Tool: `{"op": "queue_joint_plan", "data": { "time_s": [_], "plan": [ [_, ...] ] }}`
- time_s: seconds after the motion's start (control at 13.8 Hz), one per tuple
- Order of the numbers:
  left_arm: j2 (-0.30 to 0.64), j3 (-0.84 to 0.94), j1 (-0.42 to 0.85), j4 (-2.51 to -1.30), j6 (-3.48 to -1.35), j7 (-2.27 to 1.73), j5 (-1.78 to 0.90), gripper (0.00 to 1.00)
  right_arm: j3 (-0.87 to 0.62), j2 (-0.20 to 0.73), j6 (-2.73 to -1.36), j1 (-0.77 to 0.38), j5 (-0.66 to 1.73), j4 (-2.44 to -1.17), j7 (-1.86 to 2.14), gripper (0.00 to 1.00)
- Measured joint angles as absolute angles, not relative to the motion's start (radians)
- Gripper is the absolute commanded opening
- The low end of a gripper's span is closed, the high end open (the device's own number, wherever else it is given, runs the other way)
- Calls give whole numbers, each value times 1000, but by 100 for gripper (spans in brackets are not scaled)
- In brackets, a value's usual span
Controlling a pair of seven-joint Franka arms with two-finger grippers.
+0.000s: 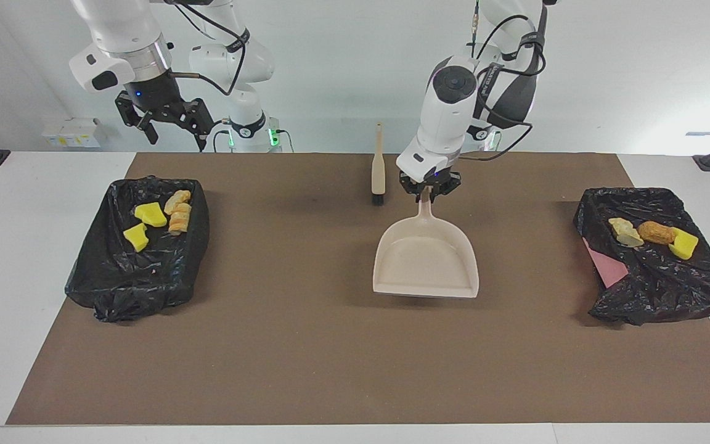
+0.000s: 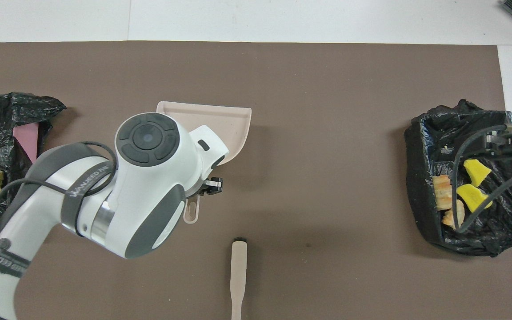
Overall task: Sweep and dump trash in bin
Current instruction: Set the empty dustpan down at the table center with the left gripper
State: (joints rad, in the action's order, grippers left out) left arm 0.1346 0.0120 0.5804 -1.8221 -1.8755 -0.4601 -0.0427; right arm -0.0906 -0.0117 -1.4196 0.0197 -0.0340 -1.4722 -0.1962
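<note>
Closest to the robots, the brush lies flat on the brown mat near the middle of the table, its pale handle pointing back at the robots and its dark bristles pointing away.

Just beside it, the left gripper has its fingers pinched on the handle of the dustpan. It holds the pan over the middle of the mat, the wide mouth pointing away from the robots. From here I cannot tell whether the pan's lip rests on the mat or hangs just above it. The pan looks empty.

The right gripper hangs in the air with its fingers spread and nothing between them, above the table edge by the bin at its own end.

That bin, lined with a black bag, holds two yellow sponge pieces and some golden bread lumps.

At the left arm's end sits the second bin, also bagged in black, with a bit of pink showing at its side. On it lie a pale lump, a brown lump and a yellow sponge piece, all in a row and touching.
</note>
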Motion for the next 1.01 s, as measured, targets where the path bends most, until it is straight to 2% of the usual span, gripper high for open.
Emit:
{"op": "queue_joint_plan", "data": {
  "time_s": [0.51, 0.58, 0.65, 0.72, 0.8, 1.01],
  "plan": [
    [270, 12, 626, -1827, -2064, -506, -99, 0, -91, -12, -1420, 20, -34, -1472, -196, 100],
    [281, 12, 636, -1827, -2071, -529, -100, 6, -91, -12, -1420, 20, -34, -1472, -196, 100],
    [288, 12, 645, -1828, -2081, -553, -100, 35, -91, -12, -1420, 20, -34, -1472, -196, 100],
    [293, 12, 650, -1829, -2092, -570, -100, 96, -91, -12, -1420, 20, -34, -1472, -196, 100],
    [295, 12, 651, -1830, -2099, -578, -100, 100, -91, -12, -1420, 20, -34, -1472, -196, 100],
    [293, 2, 650, -1828, -2101, -587, -100, 100, -91, -12, -1420, 20, -34, -1472, -196, 100]
  ]
}}
